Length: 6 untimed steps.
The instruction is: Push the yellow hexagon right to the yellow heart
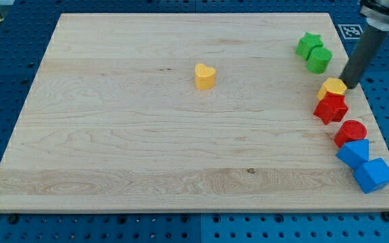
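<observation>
The yellow hexagon lies near the board's right edge, touching the red star just below it. The yellow heart sits alone in the upper middle of the board, far to the hexagon's left. My tip is at the end of the dark rod coming down from the view's top right. It stands right beside the hexagon's right side, touching or nearly touching it.
A green star and a green cylinder-like block sit above the hexagon. A red cylinder and two blue blocks line the right edge below. The wooden board ends just right of them.
</observation>
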Motion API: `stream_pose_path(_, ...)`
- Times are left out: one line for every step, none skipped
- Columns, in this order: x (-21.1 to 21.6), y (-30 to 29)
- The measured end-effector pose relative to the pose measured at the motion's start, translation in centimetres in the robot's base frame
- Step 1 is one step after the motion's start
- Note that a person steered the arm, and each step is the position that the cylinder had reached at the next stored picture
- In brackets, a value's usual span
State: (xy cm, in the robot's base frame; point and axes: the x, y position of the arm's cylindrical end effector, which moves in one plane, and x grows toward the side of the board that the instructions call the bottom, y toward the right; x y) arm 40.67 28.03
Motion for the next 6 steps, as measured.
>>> stream_pose_path(1.3,1.4)
stream_pose_path(2.4,-2.9)
stream_pose_path(0.3,-8.9)
stream_pose_path(-0.3,-10.1)
stream_pose_path(-0.3,-12.6)
stream_pose_path(-0.3,-15.6)
